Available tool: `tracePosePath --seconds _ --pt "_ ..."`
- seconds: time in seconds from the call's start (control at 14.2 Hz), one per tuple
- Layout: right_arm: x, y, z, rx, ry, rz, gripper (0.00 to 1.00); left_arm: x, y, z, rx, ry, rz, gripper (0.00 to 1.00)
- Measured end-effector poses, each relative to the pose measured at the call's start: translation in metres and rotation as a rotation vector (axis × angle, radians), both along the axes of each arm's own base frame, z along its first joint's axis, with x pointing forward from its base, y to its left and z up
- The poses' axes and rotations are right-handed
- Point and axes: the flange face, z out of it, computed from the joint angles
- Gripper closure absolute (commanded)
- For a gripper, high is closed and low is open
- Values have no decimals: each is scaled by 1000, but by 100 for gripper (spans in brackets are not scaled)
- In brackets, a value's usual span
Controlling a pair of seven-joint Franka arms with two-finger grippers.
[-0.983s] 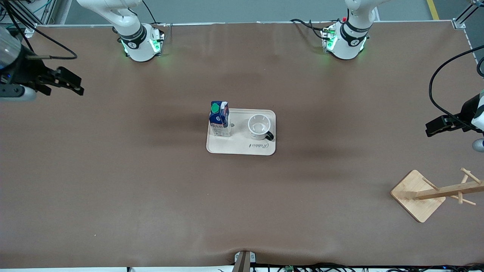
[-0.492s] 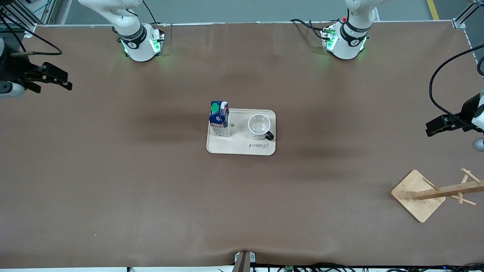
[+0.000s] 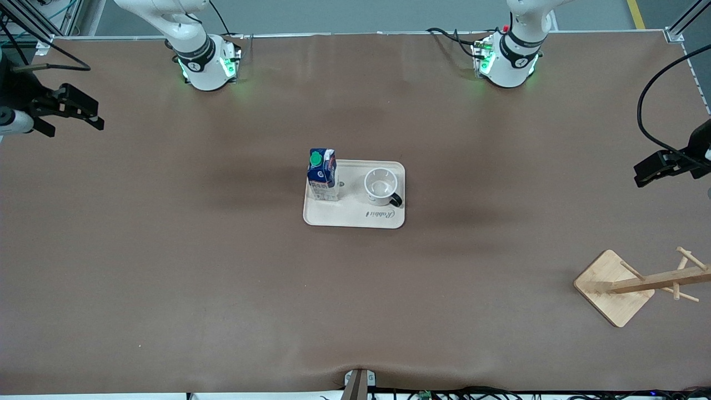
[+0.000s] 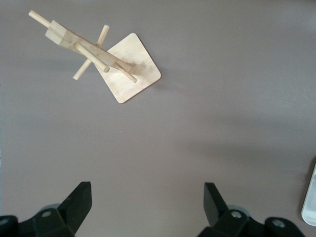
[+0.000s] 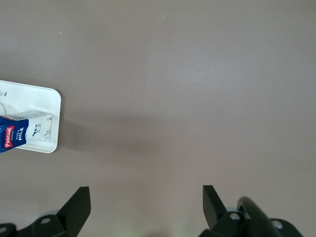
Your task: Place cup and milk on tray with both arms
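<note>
**Cup and milk on tray; both grippers up, wide and empty at the table ends**

Visibility: The wooden rack (image 3: 639, 286) is cut off by the front view's edge, its post running out of frame. The cup's face drawing cannot be made out; only the open top and black handle show. In the right wrist view, just a corner of the tray and part of the milk are in frame. The left wrist view catches only a sliver of the tray at its edge. Both arms are cut off by the front view's edges, so their upper links are not traceable.

Task items: The tray (image 3: 344, 215) lies mid-table (image 3: 222, 278). The milk (image 3: 322, 175) stands upright on the tray's end toward the right arm. The cup (image 3: 381, 186) stands upright beside it, toward the left arm's end, the two apart.

Right gripper (image 3: 72, 108): held in the air over bare table at the right arm's end, jaws spread wide, holding nothing.

Left gripper (image 3: 658, 166): held in the air over bare table at the left arm's end, jaws spread wide, holding nothing. The rack stands on the table at that same end, nearer to the front camera than the tray.
</note>
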Motion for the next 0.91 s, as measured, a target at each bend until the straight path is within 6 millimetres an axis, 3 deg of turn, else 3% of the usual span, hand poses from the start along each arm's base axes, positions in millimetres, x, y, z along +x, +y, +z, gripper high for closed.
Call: tracePosePath --seconds 0.42,0.7,0.91 --pt "5 4 3 -19 -10 11 0 -24 -10 19 -15 23 -25 0" --pt "4 5 1 -20 11 15 0 -43 9 22 -70 33 -29 0" --pt "4 9 0 -21 17 23 0 -57 5 26 -69 32 -35 0"
